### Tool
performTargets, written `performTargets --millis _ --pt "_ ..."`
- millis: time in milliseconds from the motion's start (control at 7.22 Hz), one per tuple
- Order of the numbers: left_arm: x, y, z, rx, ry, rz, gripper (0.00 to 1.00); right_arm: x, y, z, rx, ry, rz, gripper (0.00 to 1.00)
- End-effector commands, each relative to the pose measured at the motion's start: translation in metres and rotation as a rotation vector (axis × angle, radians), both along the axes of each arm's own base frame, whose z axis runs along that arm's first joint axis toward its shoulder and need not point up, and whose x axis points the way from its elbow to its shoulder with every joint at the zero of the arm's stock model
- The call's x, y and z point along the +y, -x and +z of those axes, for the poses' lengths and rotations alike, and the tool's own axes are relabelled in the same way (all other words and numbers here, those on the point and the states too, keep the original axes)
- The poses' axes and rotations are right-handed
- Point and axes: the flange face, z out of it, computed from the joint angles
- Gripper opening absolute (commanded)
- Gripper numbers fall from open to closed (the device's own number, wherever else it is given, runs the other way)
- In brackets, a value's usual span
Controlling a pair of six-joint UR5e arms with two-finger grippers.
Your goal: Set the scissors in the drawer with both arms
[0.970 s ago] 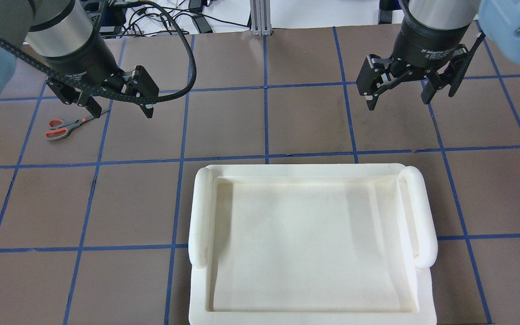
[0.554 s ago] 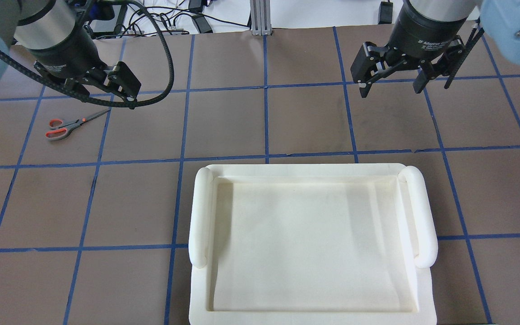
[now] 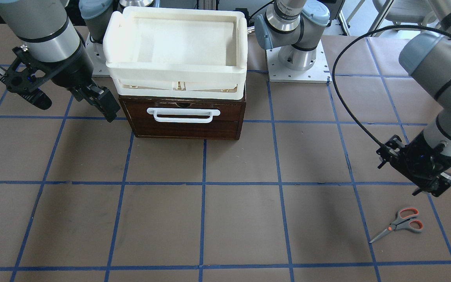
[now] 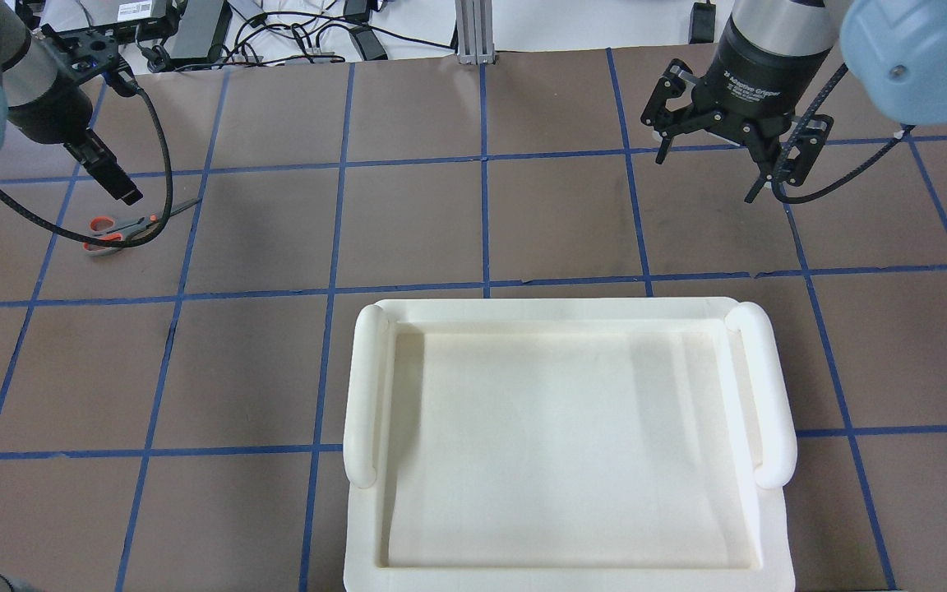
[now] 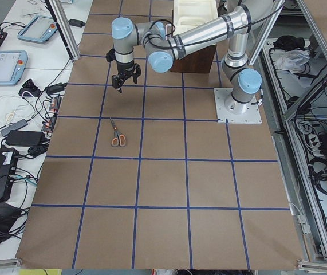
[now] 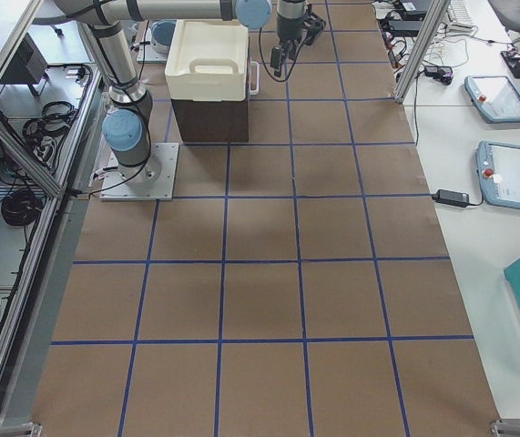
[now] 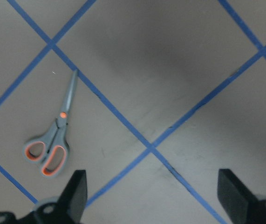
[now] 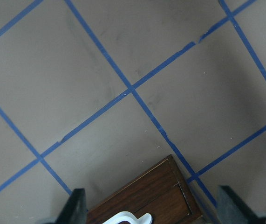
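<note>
The scissors [image 3: 399,222] lie closed and flat on the brown table [image 3: 241,219], well apart from the shut drawer [image 3: 182,125]. The left gripper [image 7: 152,179] hovers near them with its jaws wide apart, and the scissors sit outside the gap. The right gripper [image 4: 705,176], also spread, hangs beside the drawer.

Quick head count from my end of the link

I've got one pair of scissors [image 3: 399,224], one drawer [image 3: 182,127] with a single white bar handle [image 3: 183,114], and one white plastic tray [image 3: 174,73]. Two arms, the left arm [image 3: 444,70] and the right arm [image 3: 41,27], with one gripper apiece: the left gripper [image 7: 153,196] and the right gripper [image 4: 708,177], two fingers on each. Over on the side bench I count two tablets, the near tablet [image 6: 513,176] and the far tablet [image 6: 494,98].
</note>
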Motion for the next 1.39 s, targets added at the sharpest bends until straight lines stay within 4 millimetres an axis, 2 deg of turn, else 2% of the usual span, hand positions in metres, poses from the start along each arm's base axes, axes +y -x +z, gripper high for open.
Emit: performTargets --millis 0,139,277,416,554,831,970,1247 --pt "-0.05 -0.05 -0.044 -0.042 -0.012 -0.34 1.0 -0.009 -0.02 -0.021 0.062 -0.005 -0.28 1.0" --pt "-0.059 -0.064 -0.078 -0.011 -0.034 -0.463 0.99 -0.002 -0.058 -0.029 0.075 0.0 -0.337 1.0" --pt "-0.068 -0.068 -0.107 0.041 -0.016 -0.569 0.99 -0.003 -0.086 -0.05 0.147 -0.008 -0.413 1.0" --pt "-0.073 -0.073 -0.125 0.044 -0.026 -0.582 1.0 -0.001 -0.107 -0.066 0.17 -0.02 -0.443 1.0" --pt "-0.073 -0.078 -0.14 0.053 -0.046 -0.574 1.0 -0.005 -0.116 -0.082 0.184 -0.034 -0.502 1.0" --pt "-0.077 -0.092 -0.148 0.016 -0.078 -0.52 1.0 -0.007 -0.149 -0.108 0.186 -0.031 -0.598 1.0" --pt "-0.078 -0.094 -0.164 0.023 -0.101 -0.487 1.0 -0.008 -0.153 -0.117 0.19 -0.047 -0.639 1.0" --pt "-0.078 -0.094 -0.18 0.04 -0.117 -0.486 1.0 -0.01 -0.162 -0.127 0.131 -0.099 -0.717 1.0"
